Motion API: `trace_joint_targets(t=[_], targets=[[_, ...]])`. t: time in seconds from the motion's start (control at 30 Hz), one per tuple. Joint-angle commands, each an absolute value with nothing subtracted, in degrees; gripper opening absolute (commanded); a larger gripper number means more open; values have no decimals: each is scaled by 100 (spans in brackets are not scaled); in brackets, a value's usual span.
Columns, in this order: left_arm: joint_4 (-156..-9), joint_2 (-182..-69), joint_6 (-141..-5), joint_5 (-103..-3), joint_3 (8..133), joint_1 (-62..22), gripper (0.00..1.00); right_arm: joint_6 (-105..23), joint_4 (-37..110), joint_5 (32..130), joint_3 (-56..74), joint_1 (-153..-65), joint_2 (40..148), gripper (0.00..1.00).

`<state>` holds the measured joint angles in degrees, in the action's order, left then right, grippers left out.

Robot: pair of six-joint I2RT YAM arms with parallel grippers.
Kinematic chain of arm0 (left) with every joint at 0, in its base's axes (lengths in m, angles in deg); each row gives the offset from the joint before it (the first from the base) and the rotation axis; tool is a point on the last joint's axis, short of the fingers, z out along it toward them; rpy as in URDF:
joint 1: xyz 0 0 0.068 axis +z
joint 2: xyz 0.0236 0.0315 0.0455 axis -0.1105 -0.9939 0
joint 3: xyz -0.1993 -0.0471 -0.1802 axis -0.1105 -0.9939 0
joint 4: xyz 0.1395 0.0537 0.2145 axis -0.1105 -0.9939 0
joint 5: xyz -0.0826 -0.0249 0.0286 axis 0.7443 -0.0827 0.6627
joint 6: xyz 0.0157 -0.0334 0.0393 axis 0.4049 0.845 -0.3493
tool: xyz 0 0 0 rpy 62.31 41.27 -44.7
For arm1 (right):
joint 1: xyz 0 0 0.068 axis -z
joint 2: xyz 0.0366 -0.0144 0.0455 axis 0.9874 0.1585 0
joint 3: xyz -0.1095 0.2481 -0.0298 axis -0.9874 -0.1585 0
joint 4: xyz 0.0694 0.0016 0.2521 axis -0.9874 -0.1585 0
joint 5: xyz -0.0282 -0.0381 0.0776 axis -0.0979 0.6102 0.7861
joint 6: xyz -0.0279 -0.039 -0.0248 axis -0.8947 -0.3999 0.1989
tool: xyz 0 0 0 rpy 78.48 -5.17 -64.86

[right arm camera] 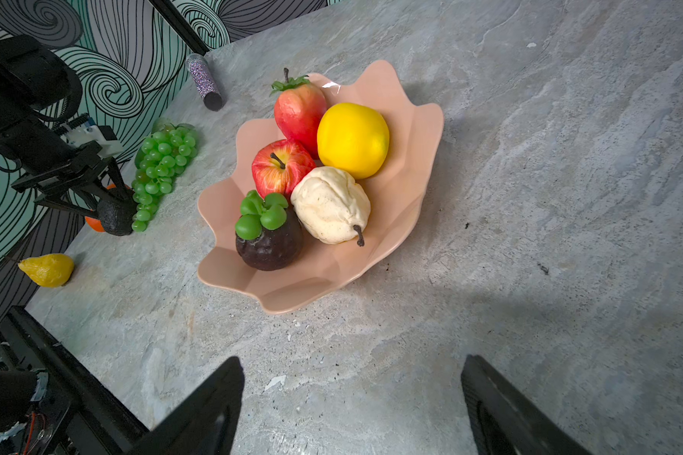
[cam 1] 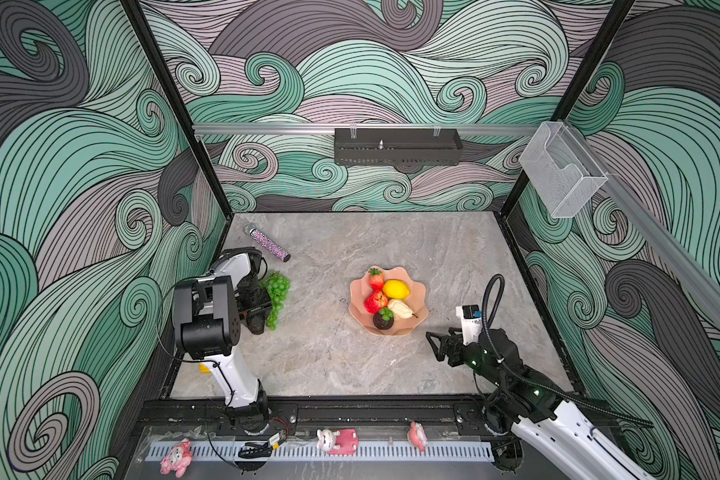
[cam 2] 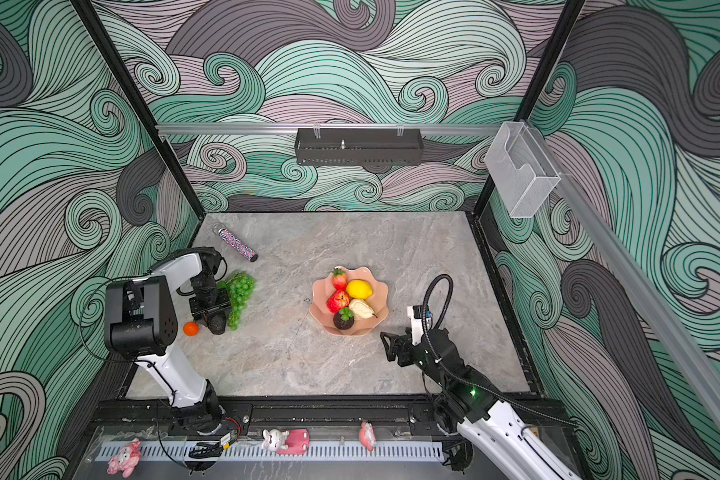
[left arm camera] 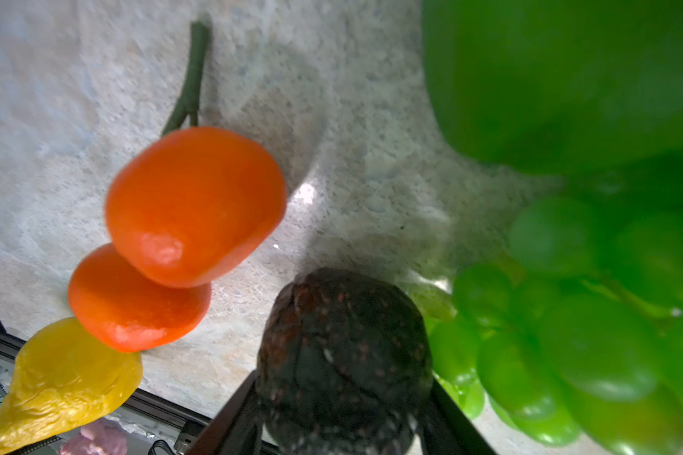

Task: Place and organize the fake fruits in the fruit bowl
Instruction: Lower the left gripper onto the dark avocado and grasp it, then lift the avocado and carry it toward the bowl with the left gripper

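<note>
The salmon-pink fruit bowl [cam 1: 420,297] [cam 2: 382,291] [right arm camera: 411,157] holds a strawberry [right arm camera: 298,112], a yellow lemon [right arm camera: 351,140], a red apple [right arm camera: 280,167], a cream pear [right arm camera: 330,205] and a mangosteen [right arm camera: 269,240]. At the table's left, my left gripper [cam 1: 255,318] [cam 2: 216,313] [left arm camera: 344,417] is closing on the dark avocado [left arm camera: 344,346] [right arm camera: 113,216]. The green grape bunch [cam 1: 277,295] [left arm camera: 588,335] lies beside it. Two oranges [left arm camera: 194,205] [left arm camera: 135,303] and a second lemon [left arm camera: 64,382] [right arm camera: 48,269] lie nearby. My right gripper [cam 1: 436,345] [cam 2: 390,345] [right arm camera: 351,409] is open and empty, near the bowl's front right.
A sparkly pink-purple tube [cam 1: 269,245] lies at the back left. The back wall carries a black shelf [cam 1: 398,146] and the right rail a silvery wire-mesh basket [cam 1: 562,174]. A large blurred green shape [left arm camera: 568,78] fills one corner of the left wrist view.
</note>
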<state>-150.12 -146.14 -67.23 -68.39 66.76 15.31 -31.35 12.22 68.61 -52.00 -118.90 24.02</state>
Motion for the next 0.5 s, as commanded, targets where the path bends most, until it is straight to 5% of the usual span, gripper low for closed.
trace_joint_targets(t=[0.0, 0.47], targets=[[-14916, -14646, -6685, -6606, 6590, 1573, 56, -3146, 1282, 6866, -5241, -11879, 2421, 87], [-14439, -11911, -5906, -5428, 5748, 1560, 54, -3130, 1321, 6853, -5212, -11874, 2567, 86]])
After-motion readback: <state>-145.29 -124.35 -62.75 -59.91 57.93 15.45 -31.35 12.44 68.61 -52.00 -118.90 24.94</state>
